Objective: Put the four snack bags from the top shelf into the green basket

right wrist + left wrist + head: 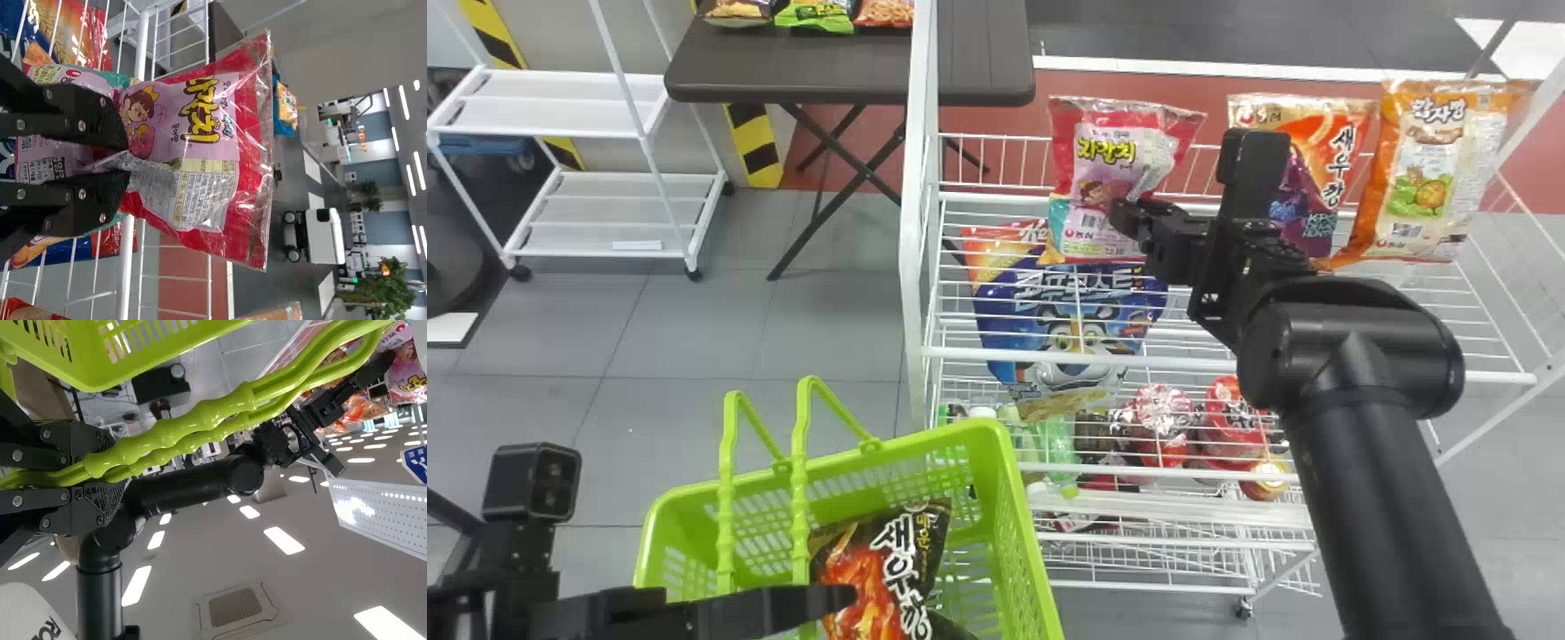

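A: State R gripper point(1134, 222), pls.
B: R gripper: jaws pinch the front film of the pink-and-red bag point(1107, 169); film is creased btwn them, printed face toward the jaws. Bag is upright, slightly tilted, its top edge above the R jaws. Cannot tell if its base touches the top shelf point(1192, 364).
A: Other bags, pos. rel. to R jaws?
B: Qty 2, upright to the right of R jaws: orange-and-purple bag point(1343, 147) nearer, partly behind the R wrist hardware; orange bag point(1436, 169) farther out, next to it.
A: Below R jaws?
B: Blue cereal bag point(1063, 311), seen thru the shelf wires. Red packs point(1227, 427) farther down, on a lower level of the same rack.
A: L gripper point(827, 603)?
B: L gripper: jaws closed around the basket handles point(802, 498), both handles btwn them. Green basket point(1009, 516) extends around and beyond the L jaws, well apart from R jaws.
A: Basket contents?
B: Black-and-red bag point(871, 578), qty 1, inside, near the L jaws' tips. Contact w/ tips: cannot tell.
A: Bkgd. items?
B: Dark counter point(809, 71) w/ three snack packs point(815, 13), beyond and left of R jaws; white cart point(596, 200) farther left.
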Robot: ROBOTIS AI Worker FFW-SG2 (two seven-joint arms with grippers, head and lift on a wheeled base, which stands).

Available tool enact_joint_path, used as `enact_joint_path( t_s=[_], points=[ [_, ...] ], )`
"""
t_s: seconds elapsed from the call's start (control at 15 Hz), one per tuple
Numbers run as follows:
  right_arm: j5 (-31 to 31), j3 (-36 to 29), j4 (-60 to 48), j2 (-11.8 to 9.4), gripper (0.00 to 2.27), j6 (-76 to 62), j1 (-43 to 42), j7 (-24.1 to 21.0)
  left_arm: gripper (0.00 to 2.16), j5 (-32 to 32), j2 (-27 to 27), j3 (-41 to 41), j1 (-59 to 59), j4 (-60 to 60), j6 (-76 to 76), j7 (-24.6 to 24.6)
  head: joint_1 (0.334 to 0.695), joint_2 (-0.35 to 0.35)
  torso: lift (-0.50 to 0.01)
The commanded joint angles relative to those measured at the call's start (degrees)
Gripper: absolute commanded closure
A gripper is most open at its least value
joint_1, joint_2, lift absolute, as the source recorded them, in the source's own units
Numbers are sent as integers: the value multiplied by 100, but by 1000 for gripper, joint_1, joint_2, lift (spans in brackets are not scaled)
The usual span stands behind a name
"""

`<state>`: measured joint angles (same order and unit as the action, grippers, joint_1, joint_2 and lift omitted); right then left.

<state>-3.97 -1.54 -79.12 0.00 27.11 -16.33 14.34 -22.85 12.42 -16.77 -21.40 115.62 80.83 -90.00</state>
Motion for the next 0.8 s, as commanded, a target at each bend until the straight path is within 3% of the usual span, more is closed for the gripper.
enact_joint_path(
  t_s=[0.0,0.47,0.73],
  points=[
    [-87,-13,-763,5,2260,28,412,25,2145,0,6,7,4,-22,-18,-57,695,-47,0],
    [-755,-92,-5369,5,2260,1662,3382,-98,2145,-70,32,-63,31,-110,-123,-57,695,-28,0],
    [-1388,22,-6845,5,2260,2365,4832,-98,2145,-62,6,-55,31,-127,-141,-57,695,-14,0]
  ],
)
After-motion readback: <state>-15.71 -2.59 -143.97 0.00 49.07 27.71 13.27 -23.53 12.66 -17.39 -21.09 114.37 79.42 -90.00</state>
